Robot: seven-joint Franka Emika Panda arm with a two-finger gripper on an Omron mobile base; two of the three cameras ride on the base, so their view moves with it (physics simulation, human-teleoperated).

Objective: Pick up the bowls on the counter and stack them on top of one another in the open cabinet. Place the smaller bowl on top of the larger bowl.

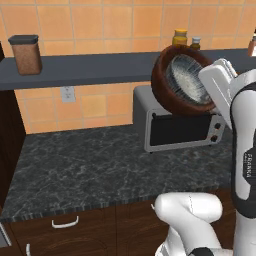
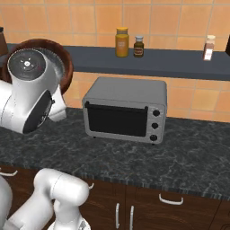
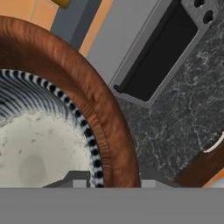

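My fingers [image 3: 85, 180] are clamped on the rim of the larger bowl [image 1: 172, 92], one tip inside its wall and one outside. The smaller bowl [image 1: 187, 77] sits nested in it. I hold both tilted in the air above the surface [image 1: 90, 165], left of the microwave [image 2: 126, 110]. The open cabinet [image 1: 85, 70] lies just behind the bowls, about level with them, so I judge a short push toward the far wall comes next.

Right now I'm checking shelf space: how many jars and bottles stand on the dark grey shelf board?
4: brown-filled black-lidded jar at its left end, yellow jar and small dark bottle above the microwave, pale bottle far right. The raised bowls may hide more.
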